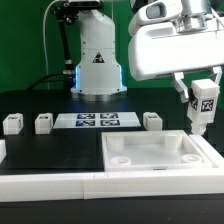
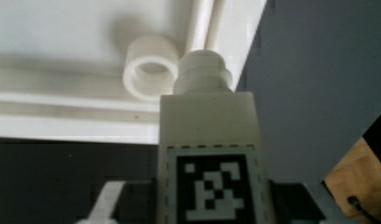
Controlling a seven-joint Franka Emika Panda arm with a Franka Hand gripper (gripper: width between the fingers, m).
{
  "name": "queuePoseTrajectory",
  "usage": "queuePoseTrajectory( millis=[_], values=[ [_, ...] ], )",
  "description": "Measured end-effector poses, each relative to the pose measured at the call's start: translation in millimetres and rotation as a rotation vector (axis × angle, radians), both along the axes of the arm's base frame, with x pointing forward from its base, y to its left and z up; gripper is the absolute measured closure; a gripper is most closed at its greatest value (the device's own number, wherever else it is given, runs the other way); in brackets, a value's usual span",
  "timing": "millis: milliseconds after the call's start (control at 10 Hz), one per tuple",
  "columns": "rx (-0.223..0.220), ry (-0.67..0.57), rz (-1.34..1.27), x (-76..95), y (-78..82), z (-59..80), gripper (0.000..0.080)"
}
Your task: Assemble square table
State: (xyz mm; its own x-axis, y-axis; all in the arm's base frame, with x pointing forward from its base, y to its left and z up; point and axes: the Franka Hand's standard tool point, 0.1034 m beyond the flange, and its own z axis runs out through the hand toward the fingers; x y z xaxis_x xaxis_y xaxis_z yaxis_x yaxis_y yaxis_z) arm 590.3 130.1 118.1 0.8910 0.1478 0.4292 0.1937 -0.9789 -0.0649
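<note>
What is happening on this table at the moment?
The gripper holds one white leg upright over the corner of the square table top on the exterior view's right. In the wrist view, the leg's tip is close to the corner hole but not yet in it. Three more legs wait loose behind the top, on either side of the marker board.

Black table (image 1: 40, 145) holds 3 legs (image 1: 44, 123) (white), marker board (image 1: 98, 121) and square top (image 1: 160, 160).
</note>
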Motion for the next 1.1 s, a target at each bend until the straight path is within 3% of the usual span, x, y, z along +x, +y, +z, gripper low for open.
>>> queuePoseTrajectory(
  millis=[400,600,900,1100],
  values=[
    [0.003,-0.113,-0.004,5.2,-4.0,-0.1,0.0509],
    [-0.001,-0.095,0.0,3.2,-4.1,-8.4,0.0509],
    [-0.013,-0.099,0.011,18.0,-13.5,-16.6,0.0509],
    [-0.017,-0.094,0.011,18.7,-16.7,-22.3,0.0509]
  ],
)
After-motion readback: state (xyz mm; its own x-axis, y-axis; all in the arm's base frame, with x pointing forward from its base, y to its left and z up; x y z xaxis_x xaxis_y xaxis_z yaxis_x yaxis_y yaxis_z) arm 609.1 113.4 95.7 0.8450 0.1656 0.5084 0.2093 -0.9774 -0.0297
